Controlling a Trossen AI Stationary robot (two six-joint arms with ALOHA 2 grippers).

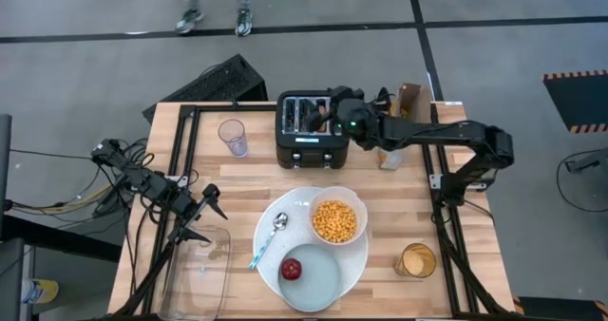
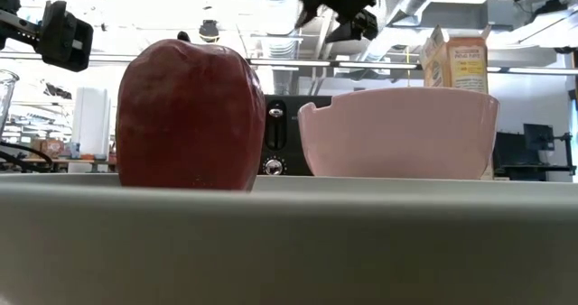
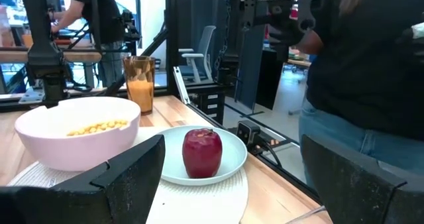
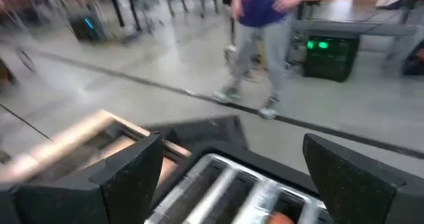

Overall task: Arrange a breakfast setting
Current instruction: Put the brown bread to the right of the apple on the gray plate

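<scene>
A large white plate [image 1: 275, 217] lies at the table's near middle. On it stand a pale-pink bowl [image 1: 353, 199] of yellow cereal [image 1: 334, 220] and a small pale-blue plate [image 1: 318, 275] with a red apple [image 1: 292, 269]. A blue-handled spoon [image 1: 269, 237] lies on the plate's left part. My right gripper [image 1: 320, 120] is open above the black toaster [image 1: 311, 141]; its fingers stand over the slots [image 4: 225, 184]. An orange-brown bit [image 4: 281, 217] shows in one slot; whether it is the bagel, I cannot tell. My left gripper [image 1: 207, 212] is open and empty, left of the plate, facing the apple [image 3: 202, 152].
An empty glass [image 1: 233, 137] stands left of the toaster and a carton [image 1: 410, 104] right of it. A glass of orange juice [image 1: 416, 261] stands at the near right. A clear container [image 1: 198, 273] lies at the near left. People stand beyond the table.
</scene>
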